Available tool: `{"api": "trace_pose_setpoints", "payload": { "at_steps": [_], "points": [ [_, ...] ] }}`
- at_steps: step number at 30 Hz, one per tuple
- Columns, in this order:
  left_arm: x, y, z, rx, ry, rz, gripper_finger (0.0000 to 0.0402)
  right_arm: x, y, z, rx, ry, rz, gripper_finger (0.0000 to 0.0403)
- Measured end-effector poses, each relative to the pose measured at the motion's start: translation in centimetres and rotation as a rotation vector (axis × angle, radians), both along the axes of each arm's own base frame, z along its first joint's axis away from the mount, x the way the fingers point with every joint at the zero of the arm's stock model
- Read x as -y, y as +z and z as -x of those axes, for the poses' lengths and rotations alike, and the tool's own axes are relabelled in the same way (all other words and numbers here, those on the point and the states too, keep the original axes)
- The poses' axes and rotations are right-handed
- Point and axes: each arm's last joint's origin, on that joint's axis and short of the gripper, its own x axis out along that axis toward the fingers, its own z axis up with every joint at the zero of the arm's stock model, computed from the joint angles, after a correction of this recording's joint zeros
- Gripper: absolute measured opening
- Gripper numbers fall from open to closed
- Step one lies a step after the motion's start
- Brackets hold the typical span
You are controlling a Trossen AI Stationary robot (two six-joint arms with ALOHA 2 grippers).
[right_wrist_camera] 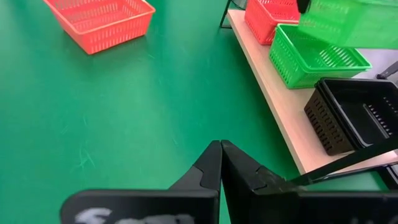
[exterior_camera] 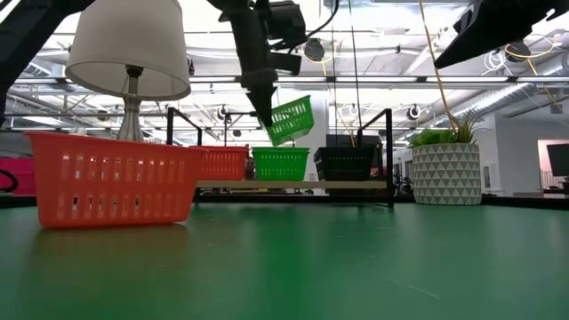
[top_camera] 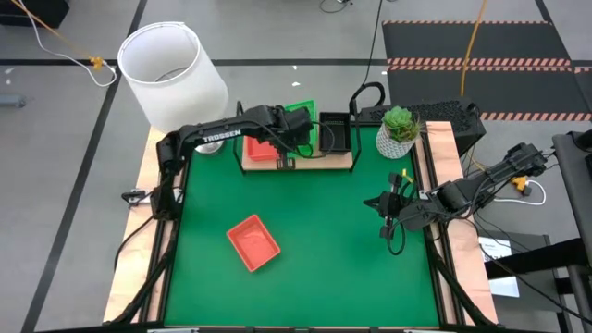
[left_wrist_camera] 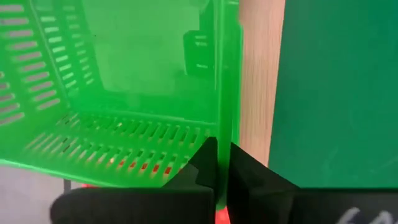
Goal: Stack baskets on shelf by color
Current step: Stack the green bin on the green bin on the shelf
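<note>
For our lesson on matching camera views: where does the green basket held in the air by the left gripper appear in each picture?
High view: the held green basket shows above the shelf, largely hidden by the left arm.
Low view: it hangs tilted over the green basket on the shelf.
Left wrist view: it fills the left half and more of the picture, its wall pinched by the left gripper.
Right wrist view: at the top right edge.
Shared landmark: the shelf.
</note>
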Motion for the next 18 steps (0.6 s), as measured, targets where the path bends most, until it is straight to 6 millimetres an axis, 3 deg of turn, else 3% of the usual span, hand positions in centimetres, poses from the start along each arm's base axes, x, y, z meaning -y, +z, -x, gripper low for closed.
{"api": "trace_pose_setpoints", "payload": {
  "at_steps": [5, 12, 18],
  "points": [
    [0.15, -0.11, 0.42, -0.049, 0.004, 0.005, 0.0022, 0.0, -0.02, 0.01, -0.002, 0.0, 0.0, 0.0],
    [0.05, -0.22, 0.6, -0.063, 0.01, 0.01, 0.0006, 0.01, -0.01, 0.01, -0.001, -0.002, -0.001, 0.0],
    [0.0, -0.65, 0.43, -0.075, 0.01, 0.015, 0.0029, 0.01, -0.01, 0.01, 0.001, -0.005, -0.005, 0.0]
  ]
}}
